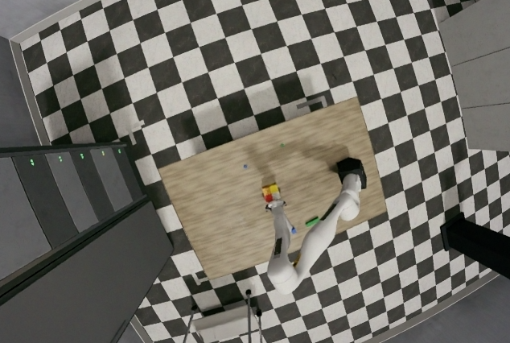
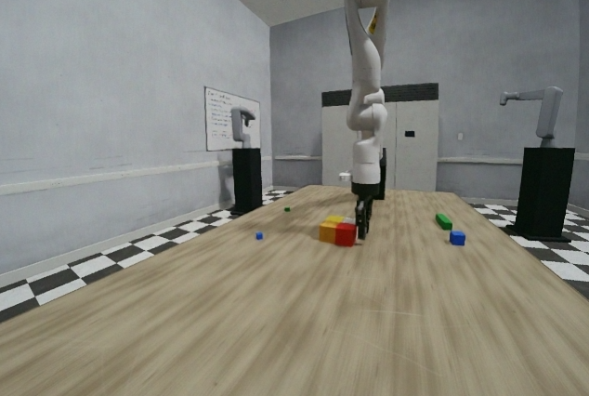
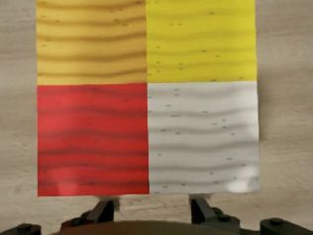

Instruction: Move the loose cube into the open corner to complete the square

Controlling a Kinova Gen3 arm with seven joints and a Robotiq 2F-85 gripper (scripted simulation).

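Observation:
Four cubes stand together in a two-by-two square: orange point(image 1: 265, 192) point(image 2: 327, 233) point(image 3: 91, 41), yellow point(image 1: 273, 188) point(image 3: 201, 41), red point(image 1: 268, 198) point(image 2: 346, 234) point(image 3: 93, 140) and white point(image 1: 276, 195) point(image 3: 204, 138). In the wrist view no gap shows at the seams between them, and the near edges of red and white run in one line. My gripper point(image 1: 275, 205) point(image 2: 362, 236) point(image 3: 153, 218) is partly open with nothing between its fingers. It is low beside the near faces of red and white. Whether the fingertips touch those faces is unclear.
The wooden table point(image 1: 222, 223) point(image 2: 285, 315) also bears a small blue cube point(image 1: 244, 166) point(image 2: 259, 235), a small green piece point(image 1: 282, 145) point(image 2: 287, 209), a long green block point(image 1: 312, 221) point(image 2: 443, 221) and a larger blue cube point(image 1: 294, 230) point(image 2: 457, 238) beside the arm.

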